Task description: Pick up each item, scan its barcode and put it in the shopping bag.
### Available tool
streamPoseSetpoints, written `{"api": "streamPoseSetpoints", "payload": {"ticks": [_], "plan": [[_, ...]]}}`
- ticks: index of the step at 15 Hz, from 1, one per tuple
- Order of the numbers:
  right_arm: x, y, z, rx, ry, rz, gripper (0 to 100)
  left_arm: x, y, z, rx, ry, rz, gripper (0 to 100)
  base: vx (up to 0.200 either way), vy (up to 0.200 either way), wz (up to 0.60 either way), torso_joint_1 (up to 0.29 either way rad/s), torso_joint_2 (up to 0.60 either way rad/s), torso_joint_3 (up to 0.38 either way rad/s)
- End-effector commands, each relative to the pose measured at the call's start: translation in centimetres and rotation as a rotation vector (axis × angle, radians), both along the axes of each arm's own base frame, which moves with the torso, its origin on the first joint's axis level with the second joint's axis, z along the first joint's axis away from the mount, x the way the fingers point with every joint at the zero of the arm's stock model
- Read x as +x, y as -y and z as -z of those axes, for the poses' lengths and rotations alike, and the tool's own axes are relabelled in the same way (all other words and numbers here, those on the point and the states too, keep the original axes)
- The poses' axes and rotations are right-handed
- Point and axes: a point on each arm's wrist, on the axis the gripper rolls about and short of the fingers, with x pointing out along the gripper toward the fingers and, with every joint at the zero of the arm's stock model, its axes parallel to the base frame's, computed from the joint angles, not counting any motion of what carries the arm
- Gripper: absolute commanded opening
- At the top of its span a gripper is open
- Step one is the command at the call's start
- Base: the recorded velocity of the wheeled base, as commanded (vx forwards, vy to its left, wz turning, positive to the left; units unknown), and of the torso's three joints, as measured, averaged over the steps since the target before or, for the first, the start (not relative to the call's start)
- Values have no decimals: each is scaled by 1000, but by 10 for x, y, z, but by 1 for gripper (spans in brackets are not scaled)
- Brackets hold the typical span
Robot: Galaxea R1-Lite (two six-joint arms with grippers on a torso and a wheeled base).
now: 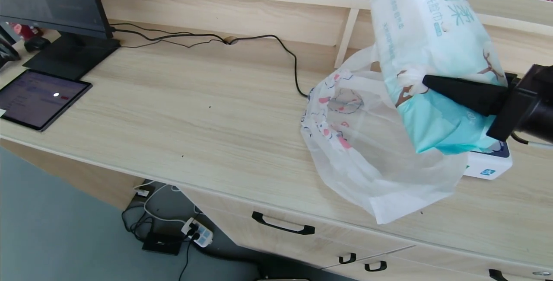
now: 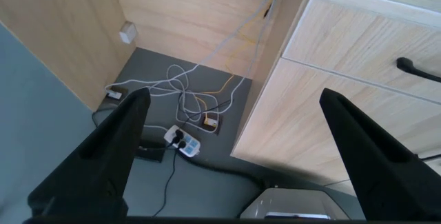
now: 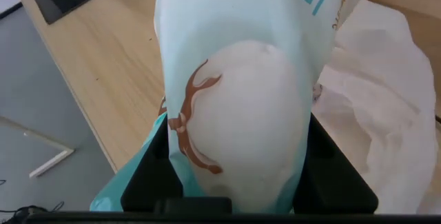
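Evidently the right gripper, jaws clamped on the tissue pack, holds it at the right above the shopping bag and the white scanner box, probably for scanning before dropping it in. The left gripper, jaws spread and empty, hangs below the worktop beside the drawers.

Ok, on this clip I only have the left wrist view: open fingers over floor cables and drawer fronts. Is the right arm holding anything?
Observer: Yes. The right gripper is shut on a white and teal soft pack, held off the desk.
Operator: Where is the shopping bag?
Observer: The shopping bag lies crumpled on the desk, under and beside the pack.
Operator: Anything at the left end of the desk?
Observer: A tablet lies flat there, screen lit, in front of a monitor.
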Motion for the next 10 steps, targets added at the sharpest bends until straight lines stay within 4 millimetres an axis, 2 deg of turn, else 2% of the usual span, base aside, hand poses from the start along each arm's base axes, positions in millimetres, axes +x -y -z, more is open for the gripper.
{"api": "streamPoseSetpoints", "payload": {"ticks": [1,5,10], "plan": [[15,-17,15,13,-93,-15,0,0,0,0,0,1,-2,100,0,0,0,0,0,0],[30,-40,29,74,-175,-53,0,0,0,0,-2,4,-2,100,0,0,0,0,0,0],[32,-34,58,36,-253,73,0,0,0,0,-2,4,-2,100,0,0,0,0,0,0]]}}
